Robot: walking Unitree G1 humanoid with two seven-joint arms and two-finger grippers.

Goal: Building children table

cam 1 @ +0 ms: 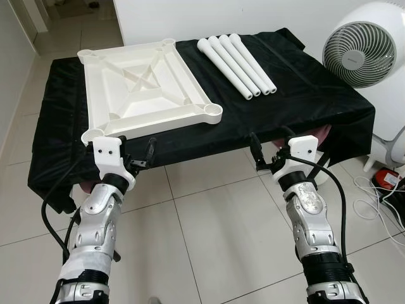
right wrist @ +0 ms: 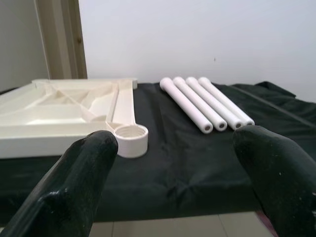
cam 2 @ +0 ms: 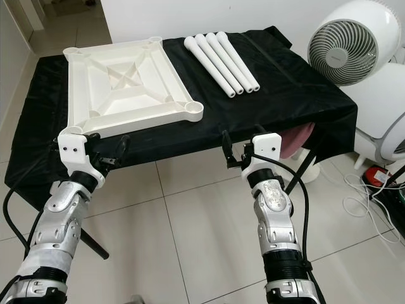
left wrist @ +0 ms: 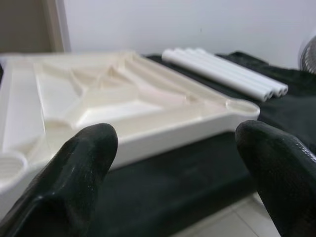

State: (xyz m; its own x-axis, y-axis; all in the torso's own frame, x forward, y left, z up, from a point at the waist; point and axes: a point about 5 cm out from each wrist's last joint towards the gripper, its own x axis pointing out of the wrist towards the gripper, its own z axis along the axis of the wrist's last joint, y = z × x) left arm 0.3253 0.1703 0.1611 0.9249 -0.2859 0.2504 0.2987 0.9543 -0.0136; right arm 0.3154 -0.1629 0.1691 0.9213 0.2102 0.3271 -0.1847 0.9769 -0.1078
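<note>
Looking down from the head: a white tabletop lies upside down by the worktop's left edge, leg sockets up, probably ready for fitting; four white legs lie alongside. Left wrist: left hand spread apart at the front edge. Right wrist: right hand likewise apart, empty.

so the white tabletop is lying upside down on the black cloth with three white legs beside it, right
Not quite: the left eye view shows four white plastic tube legs, not three. They lie side by side beside the white plastic tabletop, which rests underside up on the black cloth.
</note>
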